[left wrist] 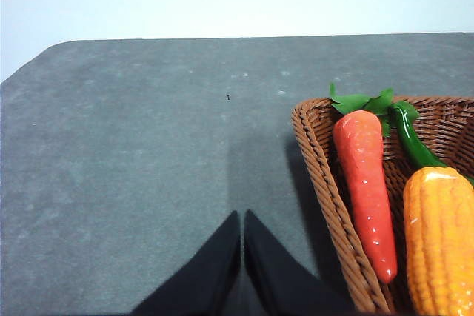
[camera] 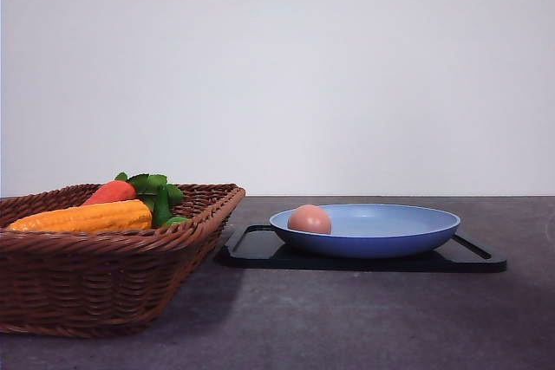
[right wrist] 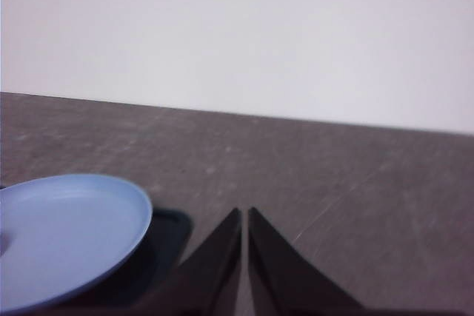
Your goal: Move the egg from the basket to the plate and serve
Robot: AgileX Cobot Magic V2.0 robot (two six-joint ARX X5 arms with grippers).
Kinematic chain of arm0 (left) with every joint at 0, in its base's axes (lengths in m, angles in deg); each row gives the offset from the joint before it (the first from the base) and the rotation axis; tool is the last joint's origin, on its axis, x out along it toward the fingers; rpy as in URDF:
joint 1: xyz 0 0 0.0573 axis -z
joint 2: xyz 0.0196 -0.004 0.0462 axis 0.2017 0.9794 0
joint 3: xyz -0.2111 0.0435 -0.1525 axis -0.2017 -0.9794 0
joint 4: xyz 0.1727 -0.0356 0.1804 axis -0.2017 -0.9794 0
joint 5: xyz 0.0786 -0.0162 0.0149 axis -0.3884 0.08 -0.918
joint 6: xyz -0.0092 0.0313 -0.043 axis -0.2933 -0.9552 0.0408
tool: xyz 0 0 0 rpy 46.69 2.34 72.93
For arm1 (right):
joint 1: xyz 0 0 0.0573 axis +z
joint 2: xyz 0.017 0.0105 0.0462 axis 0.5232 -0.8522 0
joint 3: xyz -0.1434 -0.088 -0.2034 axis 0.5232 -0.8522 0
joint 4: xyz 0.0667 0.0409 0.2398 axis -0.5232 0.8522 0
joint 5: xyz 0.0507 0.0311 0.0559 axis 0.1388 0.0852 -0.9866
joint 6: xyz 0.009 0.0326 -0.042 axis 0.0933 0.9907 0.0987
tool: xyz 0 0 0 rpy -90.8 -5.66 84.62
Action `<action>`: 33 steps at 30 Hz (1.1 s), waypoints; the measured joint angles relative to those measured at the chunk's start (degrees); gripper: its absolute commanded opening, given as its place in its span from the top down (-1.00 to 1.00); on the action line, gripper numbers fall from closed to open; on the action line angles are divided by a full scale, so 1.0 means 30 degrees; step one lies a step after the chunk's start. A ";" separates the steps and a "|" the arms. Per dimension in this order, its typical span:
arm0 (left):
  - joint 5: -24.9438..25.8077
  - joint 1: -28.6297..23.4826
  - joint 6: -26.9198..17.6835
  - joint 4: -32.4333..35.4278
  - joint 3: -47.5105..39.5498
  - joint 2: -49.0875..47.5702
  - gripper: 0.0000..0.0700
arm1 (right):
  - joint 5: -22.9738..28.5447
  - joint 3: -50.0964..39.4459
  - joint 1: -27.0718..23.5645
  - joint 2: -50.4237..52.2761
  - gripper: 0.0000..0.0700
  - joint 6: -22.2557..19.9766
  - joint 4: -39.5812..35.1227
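Blue against the grey desk (camera: 364,318), the plate (camera: 381,230) sits on a black tray (camera: 260,249) just beside the wicker basket (camera: 104,283), with the egg (camera: 310,219) resting inside the plate near the rim on the basket side. By the look of it the transfer is done and only the serving is left. In the basket lie a carrot (left wrist: 364,183), a corn cob (left wrist: 438,242) and a green pepper (left wrist: 411,138) (none of them the task's concern). The left tool (left wrist: 242,216) hangs over bare desk beside the basket's outer corner, fingers pressed together and holding nothing. The right tool (right wrist: 244,212) is likewise pressed together and empty, poised just beside the plate on the side away from the basket, probably the handier one for carrying tray and plate off.
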 measured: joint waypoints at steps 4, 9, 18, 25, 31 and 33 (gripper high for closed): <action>0.0000 0.0000 0.0000 0.0007 0.0000 0.0000 1.00 | -0.0074 -0.0282 -0.0043 -0.0004 1.00 0.0957 0.1016; 0.0006 0.0000 0.0000 0.0007 0.0000 0.0000 1.00 | -0.0068 -0.0270 -0.0030 -0.0035 1.00 0.1385 0.2951; 0.0007 0.0000 -0.0006 0.0015 0.0000 0.0000 1.00 | 0.0094 -0.0267 -0.0014 -0.0031 1.00 0.1518 0.2970; 0.0007 0.0000 0.0000 0.0015 0.0000 0.0000 1.00 | 0.0094 -0.0267 -0.0014 -0.0031 1.00 0.1518 0.2971; 0.0001 0.0000 0.0000 0.0013 0.0000 0.0000 1.00 | 0.0094 -0.0267 -0.0014 -0.0031 1.00 0.1518 0.2971; 0.0007 0.0000 -0.0001 0.0015 0.0000 0.0000 1.00 | 0.0094 -0.0267 -0.0014 -0.0031 1.00 0.1518 0.2970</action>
